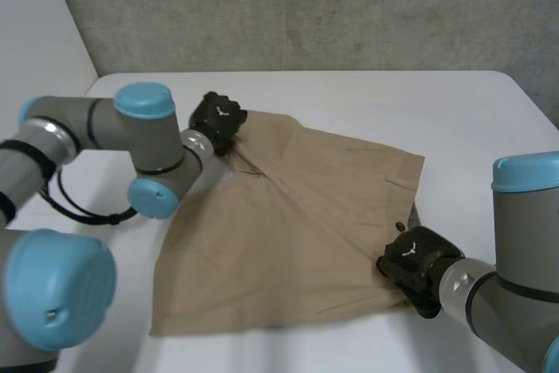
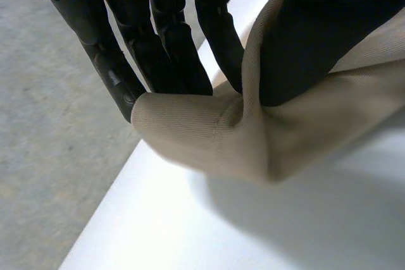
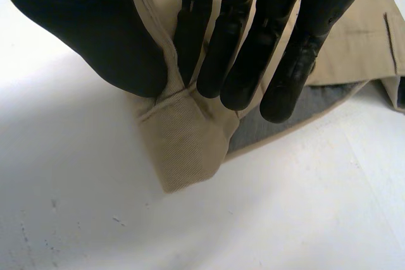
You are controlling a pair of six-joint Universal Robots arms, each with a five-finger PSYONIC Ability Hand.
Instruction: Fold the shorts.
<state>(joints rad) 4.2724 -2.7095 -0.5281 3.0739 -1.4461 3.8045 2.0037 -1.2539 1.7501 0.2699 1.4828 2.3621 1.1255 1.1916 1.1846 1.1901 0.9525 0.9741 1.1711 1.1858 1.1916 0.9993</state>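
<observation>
Tan shorts (image 1: 288, 233) lie spread across the middle of the white table (image 1: 367, 102). My left hand (image 1: 217, 120) is at their far left corner, and that corner is raised off the table. In the left wrist view the tan shorts (image 2: 209, 131) are pinched between the thumb (image 2: 323, 36) and the straight fingers (image 2: 164, 49). My right hand (image 1: 412, 266) grips the near right corner of the shorts. There the tan shorts (image 3: 186, 137) are clamped between the thumb (image 3: 88, 36) and the fingers (image 3: 253, 49), with grey lining showing under the fold.
The table's far edge meets a grey wall (image 1: 306, 6). Bare white tabletop lies to the right of the shorts and along the near edge. The grey wall (image 2: 50, 143) shows beyond the table edge in the left wrist view.
</observation>
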